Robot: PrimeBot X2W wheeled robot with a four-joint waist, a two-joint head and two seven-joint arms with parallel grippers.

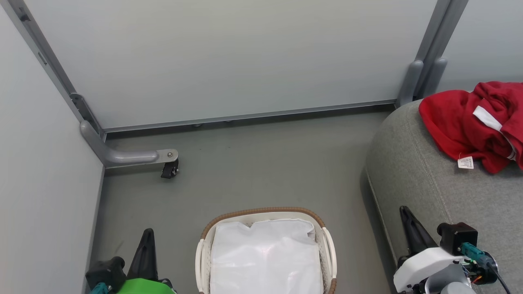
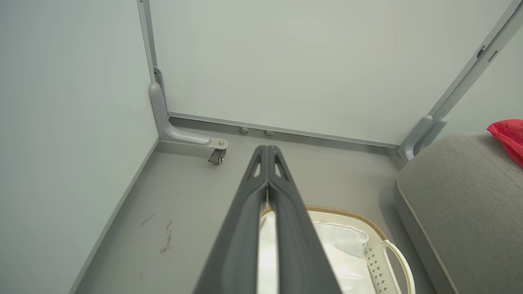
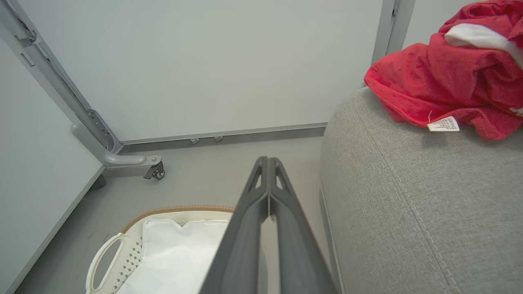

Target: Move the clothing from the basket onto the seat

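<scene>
The red clothing point(image 1: 470, 118) lies bunched on the grey seat point(image 1: 441, 183) at the right, white tag hanging at its front edge; it also appears in the right wrist view point(image 3: 449, 77) and as a red corner point(image 2: 508, 136). The white basket point(image 1: 327, 245) with a brown woven rim stands on the floor at bottom centre, holding a plain white liner point(image 1: 265, 257). My left gripper point(image 1: 148, 233) is shut and empty, left of the basket. My right gripper point(image 1: 403, 210) is shut and empty, over the side of the seat.
Pale partition panels wall off the left and back. A grey metal foot with a small caster point(image 1: 169, 168) juts onto the grey floor at the back left. A grey post point(image 1: 412, 81) stands behind the seat's corner.
</scene>
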